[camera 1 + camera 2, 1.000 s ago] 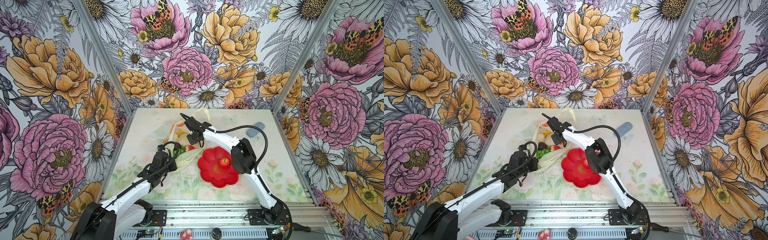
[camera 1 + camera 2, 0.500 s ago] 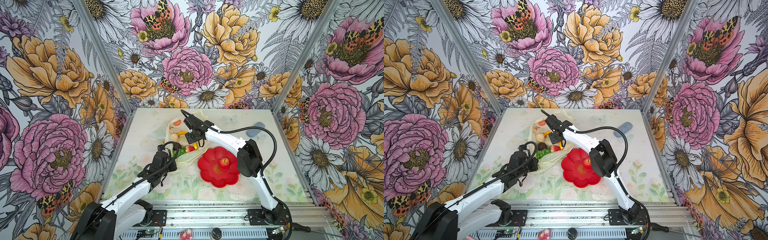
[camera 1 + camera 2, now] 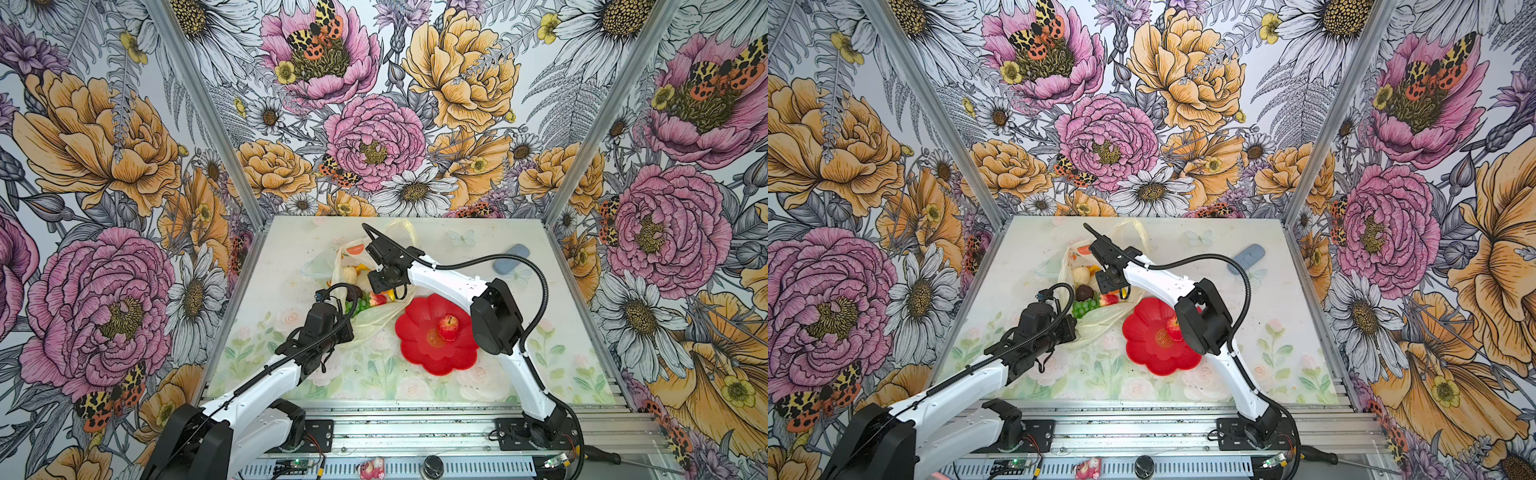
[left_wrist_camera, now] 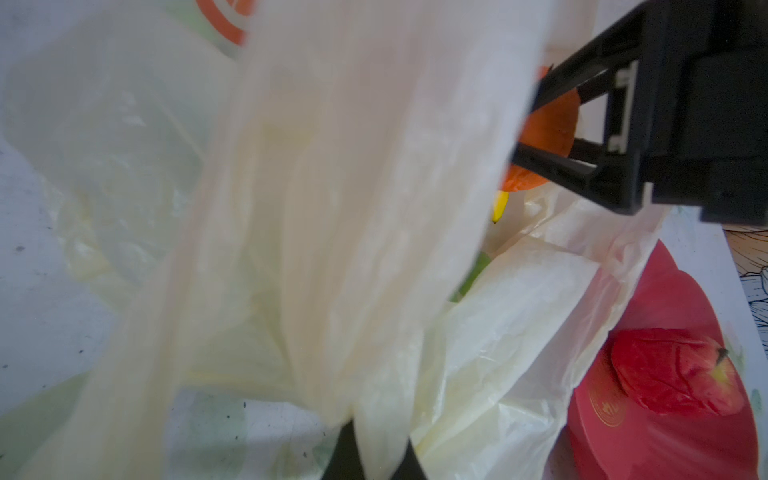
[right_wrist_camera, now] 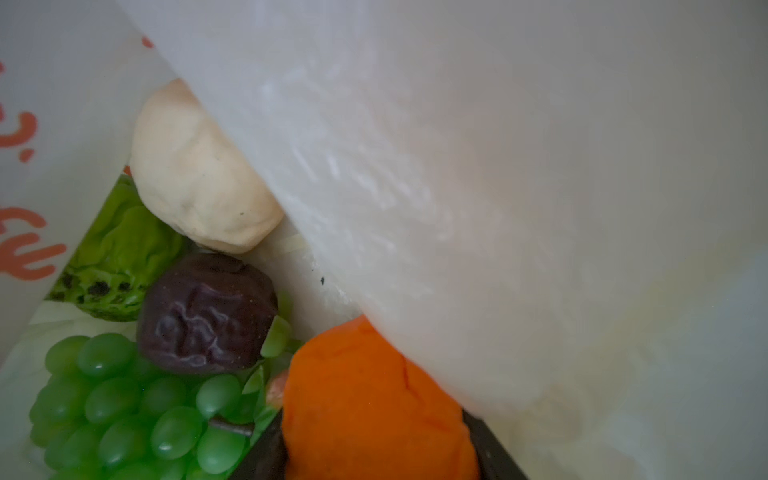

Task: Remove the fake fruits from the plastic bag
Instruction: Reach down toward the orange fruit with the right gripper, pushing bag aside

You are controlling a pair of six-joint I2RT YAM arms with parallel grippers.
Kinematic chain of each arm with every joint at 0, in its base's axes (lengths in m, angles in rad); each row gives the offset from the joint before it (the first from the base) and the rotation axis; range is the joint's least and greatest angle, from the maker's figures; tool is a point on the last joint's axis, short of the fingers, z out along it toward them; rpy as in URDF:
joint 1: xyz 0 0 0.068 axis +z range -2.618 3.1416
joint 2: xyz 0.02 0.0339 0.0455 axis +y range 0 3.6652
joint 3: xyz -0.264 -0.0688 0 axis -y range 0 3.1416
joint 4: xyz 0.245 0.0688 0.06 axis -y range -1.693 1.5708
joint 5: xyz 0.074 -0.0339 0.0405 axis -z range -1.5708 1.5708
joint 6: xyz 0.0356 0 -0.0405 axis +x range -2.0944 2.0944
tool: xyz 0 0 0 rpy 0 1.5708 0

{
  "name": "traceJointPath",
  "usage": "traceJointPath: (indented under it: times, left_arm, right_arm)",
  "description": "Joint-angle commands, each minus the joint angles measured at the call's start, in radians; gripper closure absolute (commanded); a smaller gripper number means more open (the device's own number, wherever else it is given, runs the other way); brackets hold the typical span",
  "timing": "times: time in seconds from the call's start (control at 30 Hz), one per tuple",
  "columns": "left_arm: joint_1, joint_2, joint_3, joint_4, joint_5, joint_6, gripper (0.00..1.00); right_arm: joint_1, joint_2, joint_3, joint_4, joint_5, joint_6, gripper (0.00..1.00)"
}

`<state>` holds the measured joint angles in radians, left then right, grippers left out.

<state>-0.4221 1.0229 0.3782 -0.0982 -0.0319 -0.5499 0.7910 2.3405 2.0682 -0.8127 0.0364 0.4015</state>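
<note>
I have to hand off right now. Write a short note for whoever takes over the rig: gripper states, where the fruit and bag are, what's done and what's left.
Grippers: the left gripper is shut on the plastic bag, pinching a fold of it. The right gripper is inside the bag, closed around the orange, which is not yet lifted out.
Done: a red apple sits on the red plate beside the bag.
Left in the bag: the orange, green grapes, dark mangosteen, pale pear, bumpy green fruit, strawberry and yellow banana.
</note>
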Motion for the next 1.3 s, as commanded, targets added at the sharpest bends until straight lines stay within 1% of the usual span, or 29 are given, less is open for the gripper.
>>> traceJointPath:
  times: [0.0,0.1,0.2,0.4,0.67,0.83,0.9,1.0,1.07,1.17,1.27]
  left_arm:
    - [0.006,-0.001,0.003,0.030,0.013,0.012,1.00]
    - [0.006,-0.002,0.002,0.030,0.013,0.013,1.00]
    - [0.007,-0.003,0.004,0.030,0.013,0.014,1.00]
    - [0.006,-0.001,0.004,0.032,0.014,0.013,1.00]
    - [0.005,0.000,0.004,0.031,0.014,0.013,1.00]
    - [0.005,0.001,0.004,0.032,0.015,0.013,1.00]
    - [0.006,0.000,0.004,0.031,0.015,0.013,1.00]
    - [0.005,0.000,0.004,0.032,0.015,0.013,1.00]
    - [0.006,0.000,0.005,0.031,0.014,0.014,1.00]
    - [0.005,0.002,0.004,0.032,0.015,0.014,1.00]
    - [0.006,0.003,0.005,0.031,0.014,0.015,1.00]
  right_arm:
    - [0.031,0.063,0.036,0.014,-0.005,0.026,0.45]
    - [0.031,0.080,0.046,0.013,0.016,0.025,0.44]
    - [0.033,0.089,0.055,0.014,0.009,0.023,0.42]
    - [0.038,0.089,0.062,0.013,0.044,0.027,0.30]
    - [0.066,0.097,0.087,0.010,0.099,0.020,0.33]
    - [0.082,0.114,0.103,0.010,0.112,0.016,0.35]
    - [0.082,0.122,0.105,0.009,0.109,0.019,0.37]
    - [0.082,0.125,0.104,0.007,0.112,0.022,0.43]
    - [0.083,0.119,0.102,0.006,0.116,0.020,0.45]
    - [0.086,0.107,0.105,0.003,0.125,0.013,0.44]
    - [0.103,0.097,0.107,-0.003,0.160,-0.001,0.35]
